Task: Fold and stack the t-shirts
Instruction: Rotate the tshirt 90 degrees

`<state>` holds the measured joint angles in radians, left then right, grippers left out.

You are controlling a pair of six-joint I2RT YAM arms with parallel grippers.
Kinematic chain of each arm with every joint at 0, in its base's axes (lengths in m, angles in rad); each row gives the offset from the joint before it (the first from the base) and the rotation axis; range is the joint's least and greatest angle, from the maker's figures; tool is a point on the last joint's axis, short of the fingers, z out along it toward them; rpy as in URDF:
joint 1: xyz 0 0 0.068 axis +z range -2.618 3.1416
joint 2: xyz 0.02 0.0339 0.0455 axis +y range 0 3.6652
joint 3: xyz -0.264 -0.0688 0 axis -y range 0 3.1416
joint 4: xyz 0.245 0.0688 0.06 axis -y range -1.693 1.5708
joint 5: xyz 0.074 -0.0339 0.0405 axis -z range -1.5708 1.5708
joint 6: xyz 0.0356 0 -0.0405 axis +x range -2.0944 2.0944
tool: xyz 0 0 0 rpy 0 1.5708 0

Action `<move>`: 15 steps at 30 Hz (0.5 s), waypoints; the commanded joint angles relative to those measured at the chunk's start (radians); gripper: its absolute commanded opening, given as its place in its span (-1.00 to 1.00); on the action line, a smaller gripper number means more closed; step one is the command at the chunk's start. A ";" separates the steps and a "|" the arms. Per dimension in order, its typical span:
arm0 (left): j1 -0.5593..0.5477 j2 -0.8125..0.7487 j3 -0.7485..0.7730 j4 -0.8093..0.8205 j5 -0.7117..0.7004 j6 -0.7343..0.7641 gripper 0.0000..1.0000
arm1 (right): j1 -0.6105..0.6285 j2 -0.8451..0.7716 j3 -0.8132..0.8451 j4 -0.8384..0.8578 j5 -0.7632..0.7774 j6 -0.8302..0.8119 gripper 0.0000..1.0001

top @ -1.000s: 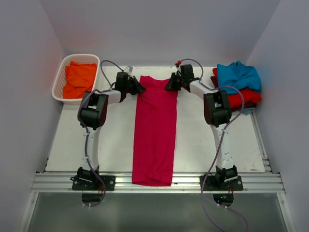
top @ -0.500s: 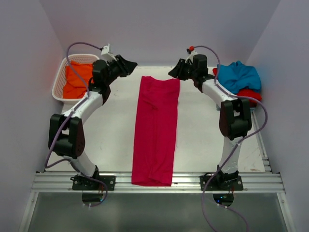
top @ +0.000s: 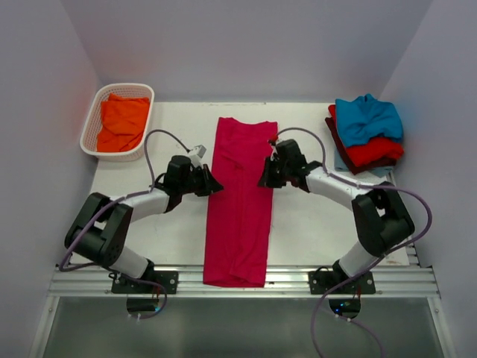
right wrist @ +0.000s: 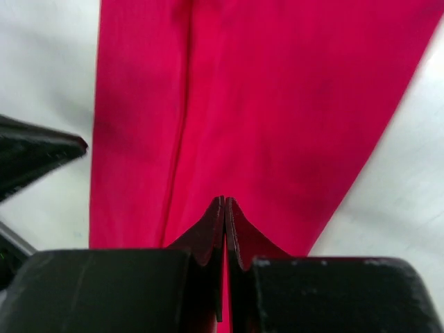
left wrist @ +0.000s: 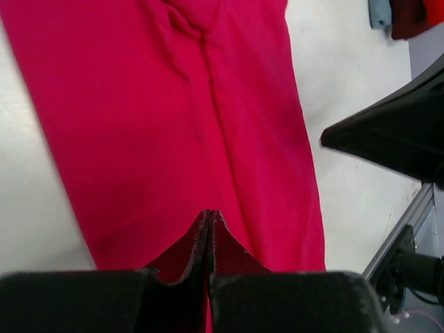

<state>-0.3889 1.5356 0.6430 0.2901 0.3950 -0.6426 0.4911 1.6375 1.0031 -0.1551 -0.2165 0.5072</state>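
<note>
Your white table sits between pale walls. The pink shirt lies down its middle as a long narrow strip, with its far end short of the back wall and its near end hanging over the metal rail. Bare table runs along both long edges of the strip, so you have open room to the left and right.

The left gripper is at the strip's left edge, somewhat nearer the far end than the near one. The right gripper faces it at the right edge. Both arms lie low and bent, elbows pointing outward. On each, the fingers are pressed together right over the cloth, and you cannot tell whether any fold is pinched between them.

At the far left, a white basket holds an orange shirt. At the far right, a blue shirt tops a red shirt and a maroon shirt in a stack.
</note>
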 commanded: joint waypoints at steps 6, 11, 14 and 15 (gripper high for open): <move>-0.067 -0.102 -0.167 0.098 -0.018 0.001 -1.00 | 0.107 -0.075 -0.162 -0.021 0.118 0.080 -1.00; -0.084 0.038 -0.158 0.171 -0.036 -0.017 -1.00 | 0.107 0.068 -0.091 -0.055 0.207 0.080 -1.00; -0.084 0.141 -0.097 0.187 -0.051 -0.006 -1.00 | 0.096 0.174 0.006 -0.093 0.256 0.067 -1.00; -0.084 0.179 -0.077 0.181 -0.059 0.000 -1.00 | 0.095 0.224 0.056 -0.106 0.270 0.064 -1.00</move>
<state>-0.4664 1.6276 0.5079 0.4335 0.4000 -0.6708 0.5934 1.7531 0.9722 -0.2173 -0.0696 0.5819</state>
